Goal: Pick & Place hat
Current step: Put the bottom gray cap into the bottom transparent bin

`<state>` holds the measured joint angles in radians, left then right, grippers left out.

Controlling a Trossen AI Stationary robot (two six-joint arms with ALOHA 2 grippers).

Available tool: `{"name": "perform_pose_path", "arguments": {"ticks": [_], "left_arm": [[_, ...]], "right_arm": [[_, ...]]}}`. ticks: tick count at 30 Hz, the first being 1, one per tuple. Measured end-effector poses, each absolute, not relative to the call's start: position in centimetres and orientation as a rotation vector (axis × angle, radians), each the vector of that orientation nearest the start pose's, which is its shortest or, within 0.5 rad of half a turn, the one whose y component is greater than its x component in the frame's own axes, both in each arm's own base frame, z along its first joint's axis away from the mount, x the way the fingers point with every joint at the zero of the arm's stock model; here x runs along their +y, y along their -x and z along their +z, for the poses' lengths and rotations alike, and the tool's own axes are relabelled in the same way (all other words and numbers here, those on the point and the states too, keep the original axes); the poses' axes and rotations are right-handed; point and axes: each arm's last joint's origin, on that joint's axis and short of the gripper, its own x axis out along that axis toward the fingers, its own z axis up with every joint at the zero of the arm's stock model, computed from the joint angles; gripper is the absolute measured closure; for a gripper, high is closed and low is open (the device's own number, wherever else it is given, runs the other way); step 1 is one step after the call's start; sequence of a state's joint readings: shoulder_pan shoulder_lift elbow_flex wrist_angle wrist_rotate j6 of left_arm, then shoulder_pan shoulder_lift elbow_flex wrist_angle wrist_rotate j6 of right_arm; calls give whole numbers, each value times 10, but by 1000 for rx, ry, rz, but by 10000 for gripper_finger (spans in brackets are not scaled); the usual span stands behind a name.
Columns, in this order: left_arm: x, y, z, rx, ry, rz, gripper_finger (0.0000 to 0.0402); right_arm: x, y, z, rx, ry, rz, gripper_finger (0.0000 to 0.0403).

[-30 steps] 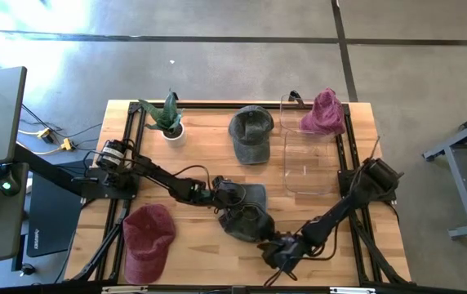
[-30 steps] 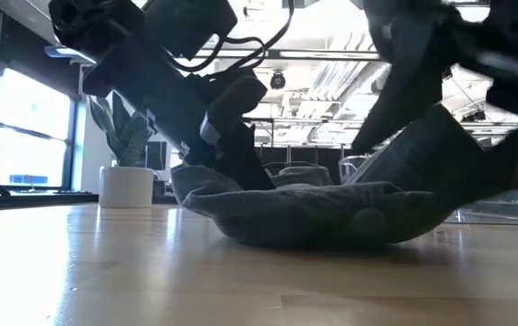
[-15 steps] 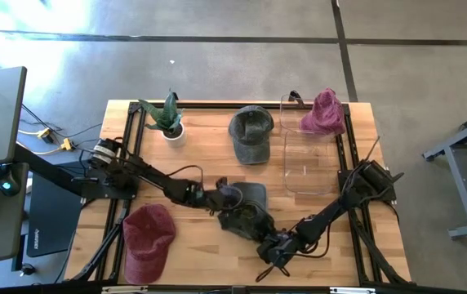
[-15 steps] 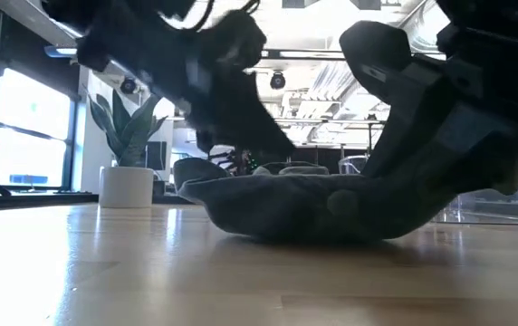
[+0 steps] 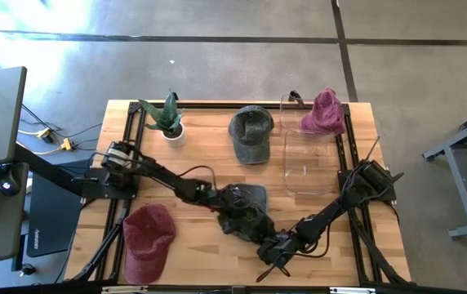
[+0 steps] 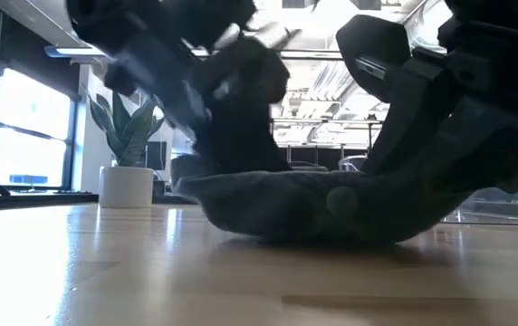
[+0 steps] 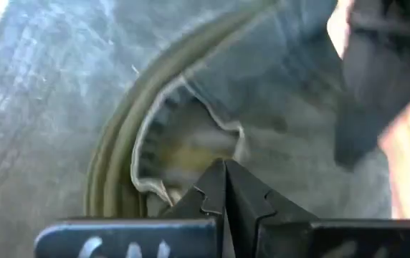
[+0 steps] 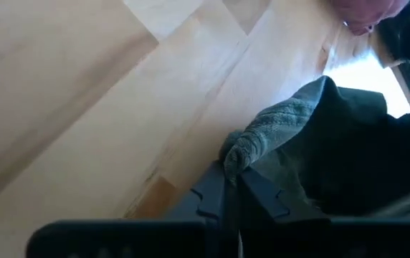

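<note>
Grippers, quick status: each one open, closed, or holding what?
Left gripper: jaws closed over the grey hat, no fabric visibly between them.
Right gripper: jaws closed on that hat's edge.

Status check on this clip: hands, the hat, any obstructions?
Left hand shut, inside grey hat. Right hand shut on the hat's edge. Hat on table. Nothing obstructing.

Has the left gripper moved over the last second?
Yes. The left gripper has shifted toward the table's near edge, away from the potted plant, over the grey hat.
</note>
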<state>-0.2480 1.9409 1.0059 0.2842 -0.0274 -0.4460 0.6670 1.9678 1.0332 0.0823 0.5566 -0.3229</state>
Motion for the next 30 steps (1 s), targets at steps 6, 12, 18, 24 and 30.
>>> {"name": "perform_pose_path", "arguments": {"ticks": [6, 12, 18, 24, 30], "left_arm": [[-79, -376, 122, 811, 303, 131, 401], [-76, -372, 119, 823, 249, 269, 401], [-78, -371, 118, 814, 210, 290, 401], [-75, -371, 117, 797, 239, 347, 401], [-75, -371, 117, 794, 287, 360, 401]], "right_arm": [[223, -304, 116, 681, 839, 234, 389], [230, -300, 123, 692, 903, 206, 393], [230, -299, 128, 723, 832, 105, 371], [225, -307, 129, 732, 682, 109, 279], [209, -314, 127, 775, 600, 9, 185]]}}
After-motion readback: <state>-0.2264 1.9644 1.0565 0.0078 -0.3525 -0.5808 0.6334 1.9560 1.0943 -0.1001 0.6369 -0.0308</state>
